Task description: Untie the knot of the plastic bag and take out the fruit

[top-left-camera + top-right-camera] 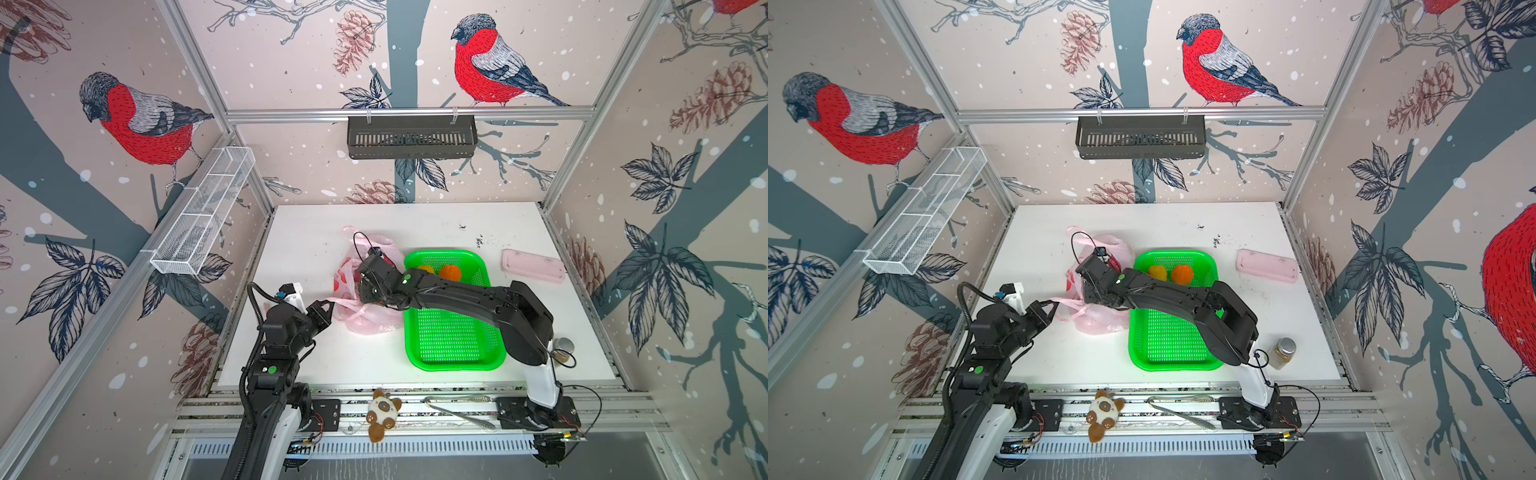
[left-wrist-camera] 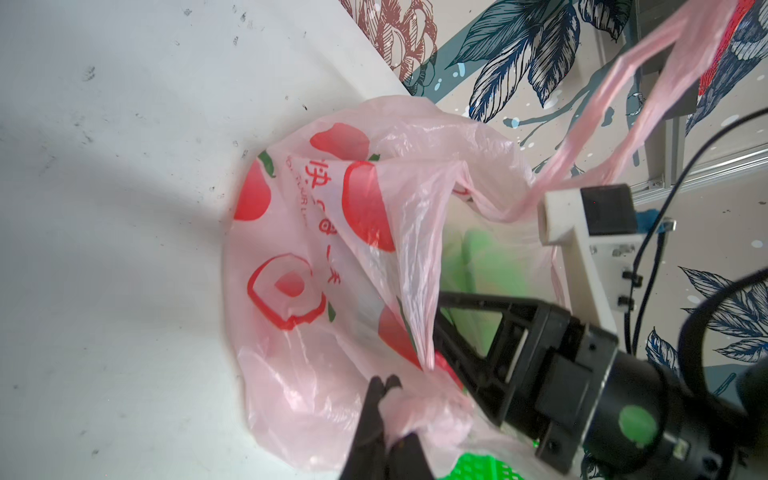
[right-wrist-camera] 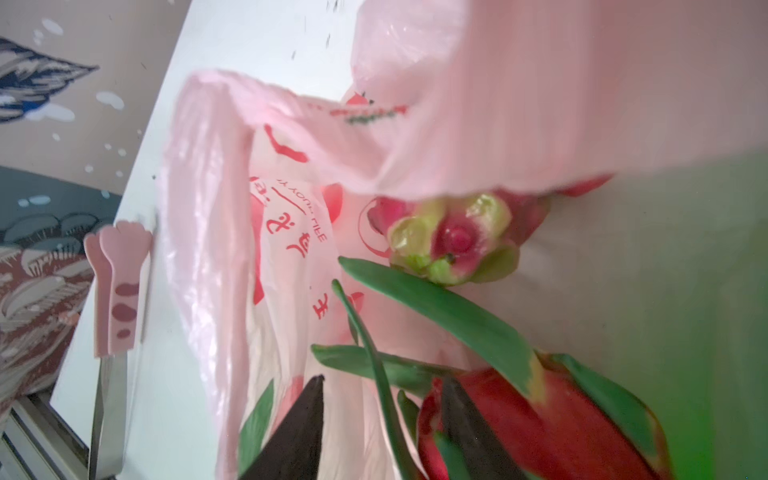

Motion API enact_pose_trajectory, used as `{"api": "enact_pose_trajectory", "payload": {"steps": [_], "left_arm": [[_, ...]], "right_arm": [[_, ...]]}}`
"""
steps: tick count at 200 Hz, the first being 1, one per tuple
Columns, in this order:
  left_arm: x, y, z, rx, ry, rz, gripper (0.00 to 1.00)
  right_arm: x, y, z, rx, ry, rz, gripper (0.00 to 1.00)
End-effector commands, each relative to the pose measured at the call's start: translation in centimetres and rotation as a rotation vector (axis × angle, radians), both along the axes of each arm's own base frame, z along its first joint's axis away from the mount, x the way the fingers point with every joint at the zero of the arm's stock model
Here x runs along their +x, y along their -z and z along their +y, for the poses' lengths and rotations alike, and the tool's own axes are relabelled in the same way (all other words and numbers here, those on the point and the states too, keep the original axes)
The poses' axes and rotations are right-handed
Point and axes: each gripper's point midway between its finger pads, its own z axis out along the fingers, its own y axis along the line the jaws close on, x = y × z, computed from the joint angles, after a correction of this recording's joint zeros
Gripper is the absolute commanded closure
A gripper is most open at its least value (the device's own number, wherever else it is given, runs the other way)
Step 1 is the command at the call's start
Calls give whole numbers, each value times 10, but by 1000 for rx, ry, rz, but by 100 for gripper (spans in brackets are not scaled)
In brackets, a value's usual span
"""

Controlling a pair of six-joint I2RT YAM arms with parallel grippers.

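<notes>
The pale pink plastic bag point(image 1: 365, 322) point(image 1: 1096, 324) lies left of the green basket point(image 1: 453, 365), its mouth gaping; no knot shows. My left gripper point(image 1: 330, 305) point(image 2: 386, 380) is shut on a bunched edge of the bag point(image 2: 316, 249), and a loose handle loop point(image 2: 648, 104) stretches away. My right gripper point(image 3: 382, 379) is inside the bag with its fingers apart. Green scales of a magenta dragon fruit point(image 3: 540, 424) lie between them, and one finger rests against the fruit. A second dragon fruit point(image 3: 453, 241) lies deeper in. A yellow ball point(image 1: 426, 269) and an orange ball point(image 1: 451, 272) sit in the basket.
A flat pink case point(image 1: 534, 266) lies right of the basket, a jar point(image 1: 1283, 353) near the right arm's base. A plush toy point(image 1: 384, 413) and metal tongs point(image 1: 457, 409) rest on the front rail. Pink paw-tipped tongs point(image 3: 118, 291) lie left of the bag.
</notes>
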Motion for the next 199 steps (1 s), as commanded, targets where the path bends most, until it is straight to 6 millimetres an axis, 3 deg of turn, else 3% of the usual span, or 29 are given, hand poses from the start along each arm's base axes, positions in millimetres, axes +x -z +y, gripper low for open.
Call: {"api": "enact_pose_trajectory", "payload": {"steps": [1, 38, 75, 98, 111, 135, 157, 199], "left_arm": [[7, -11, 1, -6, -10, -60, 100], [11, -16, 1, -18, -13, -91, 100], [9, -26, 1, -21, -16, -114, 100], [4, -24, 2, -22, -21, -108, 100], [3, -18, 3, -23, -27, -96, 100], [4, -9, 3, -30, -33, -85, 100], [5, -5, 4, -37, -41, -87, 100], [4, 0, 5, -46, -48, -86, 100]], "right_arm": [[24, -15, 9, 10, -4, -58, 60], [55, -22, 21, 75, 41, -40, 72], [81, -30, 22, 111, 116, -65, 81], [85, -40, 18, 84, 93, -88, 76], [75, -44, 13, 43, 48, -90, 69], [38, -42, -4, -14, -41, -53, 66], [1, -28, -14, -31, -115, 0, 69], [-37, 11, -23, -87, -156, 75, 75]]}}
